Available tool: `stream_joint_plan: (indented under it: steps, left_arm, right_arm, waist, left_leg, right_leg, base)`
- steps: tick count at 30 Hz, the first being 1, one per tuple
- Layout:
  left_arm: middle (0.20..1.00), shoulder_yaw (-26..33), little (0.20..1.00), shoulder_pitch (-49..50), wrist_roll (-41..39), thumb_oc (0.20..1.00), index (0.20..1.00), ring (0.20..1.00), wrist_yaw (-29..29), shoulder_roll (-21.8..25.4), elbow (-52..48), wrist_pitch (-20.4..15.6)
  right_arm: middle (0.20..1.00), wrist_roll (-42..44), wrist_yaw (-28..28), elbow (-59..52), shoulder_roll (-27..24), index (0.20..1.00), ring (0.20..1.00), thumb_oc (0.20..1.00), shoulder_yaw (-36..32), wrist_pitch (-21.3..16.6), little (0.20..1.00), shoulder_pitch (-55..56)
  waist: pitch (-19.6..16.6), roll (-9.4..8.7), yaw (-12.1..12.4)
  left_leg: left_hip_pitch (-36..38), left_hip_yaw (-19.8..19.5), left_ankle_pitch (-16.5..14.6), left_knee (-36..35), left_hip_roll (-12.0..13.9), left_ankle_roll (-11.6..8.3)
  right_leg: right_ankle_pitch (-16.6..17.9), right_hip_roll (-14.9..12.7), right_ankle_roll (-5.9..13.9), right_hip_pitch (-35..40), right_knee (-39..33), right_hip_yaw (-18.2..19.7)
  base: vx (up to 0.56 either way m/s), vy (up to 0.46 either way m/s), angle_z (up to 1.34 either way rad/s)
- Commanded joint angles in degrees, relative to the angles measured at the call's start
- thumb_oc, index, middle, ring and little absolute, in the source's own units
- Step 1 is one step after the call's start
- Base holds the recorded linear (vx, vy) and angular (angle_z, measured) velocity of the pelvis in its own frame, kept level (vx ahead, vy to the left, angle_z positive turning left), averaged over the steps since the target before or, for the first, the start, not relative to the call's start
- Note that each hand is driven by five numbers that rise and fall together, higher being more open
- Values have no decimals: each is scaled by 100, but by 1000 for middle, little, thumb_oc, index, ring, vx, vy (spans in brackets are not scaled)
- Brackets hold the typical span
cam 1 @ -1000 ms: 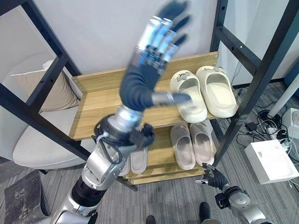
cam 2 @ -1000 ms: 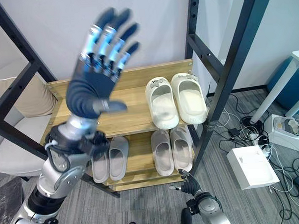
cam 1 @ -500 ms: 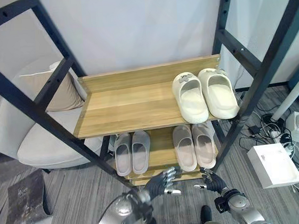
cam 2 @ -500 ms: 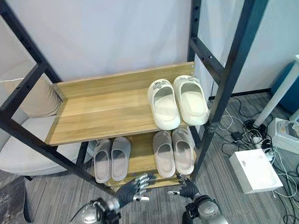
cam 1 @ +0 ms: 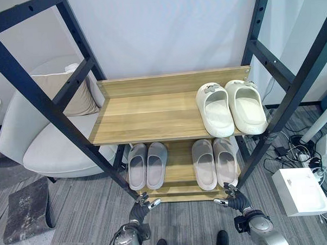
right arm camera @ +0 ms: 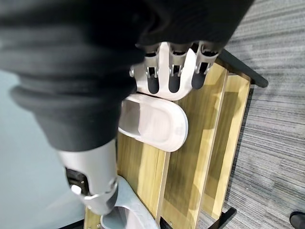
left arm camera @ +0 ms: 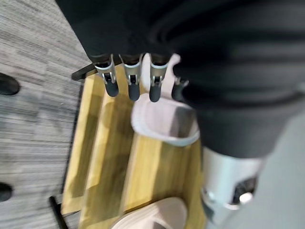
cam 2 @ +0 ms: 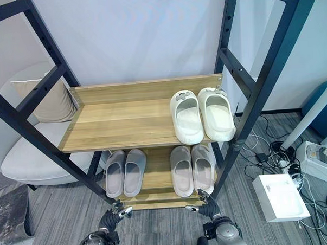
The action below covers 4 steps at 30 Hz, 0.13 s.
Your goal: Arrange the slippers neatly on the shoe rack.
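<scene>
All slippers (cam 1: 215, 110) lie lengthwise front to back on the rack (cam 1: 152, 109), toes rearward; my left hand (cam 1: 139, 210) and right hand (cam 1: 236, 199) hang slack-fingered, empty.

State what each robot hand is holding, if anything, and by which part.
Nothing is held. The left hand and right hand hang empty, fingers relaxed, before the shoe rack.
</scene>
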Motion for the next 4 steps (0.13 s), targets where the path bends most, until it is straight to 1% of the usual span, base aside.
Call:
stream_joint_plan:
  steps: [1,4]
  left_arm:
    - [1000,-3,1000,-523,32,1000,1000,1000,57,192,-247,-342]
    - [1000,-54,1000,-566,204,1000,1000,1000,19,239,-314,-334]
  right_arm:
    - [1000,126,-104,-252,64,1000,1000,1000,-203,-252,1000,-361]
    - [1000,105,-141,-220,62,1000,1000,1000,-241,-240,1000,-399]
  waist:
    - [195,-271,81]
    - [189,-278,64]
  left_leg:
    - [156,-24,-192,-3,-221,20]
    - [168,-2,-204,-3,-213,22]
  right_leg:
    - [-759,-79,324,443,12,-63]
    - [-767,-79,324,454,12,-46]
  base:
    - [0,0,0]
    - [0,0,0]
